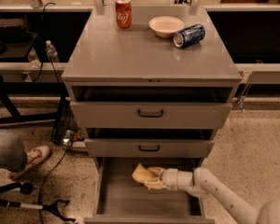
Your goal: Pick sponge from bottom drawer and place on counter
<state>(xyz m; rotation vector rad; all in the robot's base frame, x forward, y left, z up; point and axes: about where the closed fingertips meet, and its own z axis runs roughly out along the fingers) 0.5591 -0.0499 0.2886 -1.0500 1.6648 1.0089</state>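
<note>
The pale yellow sponge (pixel 142 175) hangs in my gripper (pixel 151 178), which is shut on it just above the floor of the open bottom drawer (pixel 116 200). My white arm reaches in from the lower right. The sponge is bent and sits near the drawer's middle, under the front of the middle drawer. The grey counter (pixel 130 50) is the cabinet's top, well above the gripper.
On the counter stand a red can (pixel 123 13), a cream bowl (pixel 166 26) and a blue can (pixel 189 35) lying on its side. The two upper drawers (pixel 149 113) stick out slightly. A person's shoe (pixel 33 157) and cables lie on the floor at left.
</note>
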